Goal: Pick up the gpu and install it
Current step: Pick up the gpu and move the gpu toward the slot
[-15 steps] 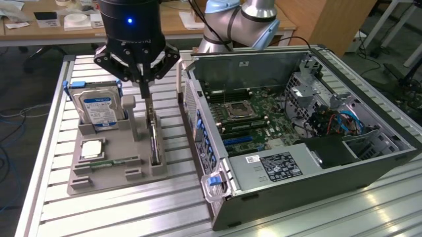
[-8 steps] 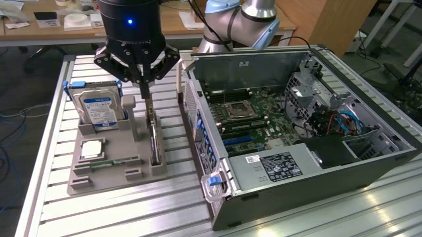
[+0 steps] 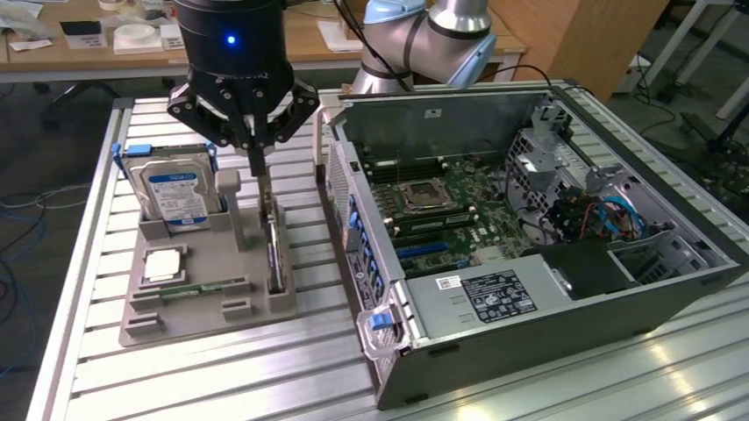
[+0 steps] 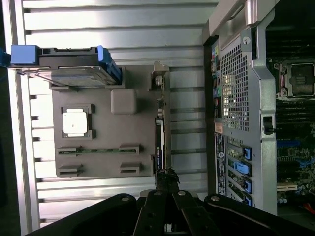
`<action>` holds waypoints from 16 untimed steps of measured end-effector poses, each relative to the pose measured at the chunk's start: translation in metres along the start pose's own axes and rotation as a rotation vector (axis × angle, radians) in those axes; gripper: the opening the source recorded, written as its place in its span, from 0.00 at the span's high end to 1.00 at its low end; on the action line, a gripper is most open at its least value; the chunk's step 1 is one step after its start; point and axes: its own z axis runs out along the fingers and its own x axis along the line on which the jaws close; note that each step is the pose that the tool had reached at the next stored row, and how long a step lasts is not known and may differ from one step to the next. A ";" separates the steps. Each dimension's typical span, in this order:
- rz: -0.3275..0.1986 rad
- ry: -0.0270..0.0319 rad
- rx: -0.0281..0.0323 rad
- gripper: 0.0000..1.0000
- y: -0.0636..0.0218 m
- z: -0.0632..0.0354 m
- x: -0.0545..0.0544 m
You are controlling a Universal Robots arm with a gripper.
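On a slatted metal table (image 3: 175, 377), at nine o'clock from an open computer case (image 3: 562, 307) in the exterior view, the arm's jaws are pinched narrow on the upper edge of the gpu (image 3: 273, 250). The card stands upright on its long edge in a slot of the grey parts holder (image 3: 205, 307), along the holder's three o'clock side, the side nearest the case. From the wrist it reads as a thin dark strip with the jaws meeting at one end.

Its lower edge appears seated in the slot, so the card looks gripped but not lifted. A blue-labelled hard drive (image 3: 175, 189) stands at eleven o'clock on the holder. A processor chip (image 3: 164, 263) lies at about nine and a RAM stick (image 3: 199, 288) at seven, all apart from the jaws.

Inside the case the motherboard (image 3: 457, 202) lies exposed, and the blue expansion slot (image 3: 424, 250) towards its six o'clock edge holds no card. On this showing the job is at its start: the grasp is made, and the card is not yet raised, carried to the case or seated.
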 end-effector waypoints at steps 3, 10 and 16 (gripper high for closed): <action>0.000 0.0000 0.0000 0.89 0.0000 0.0000 0.000; 0.000 0.0000 0.0000 0.89 0.0000 0.0000 0.000; 0.000 0.0000 0.0000 0.65 0.0000 0.0000 0.000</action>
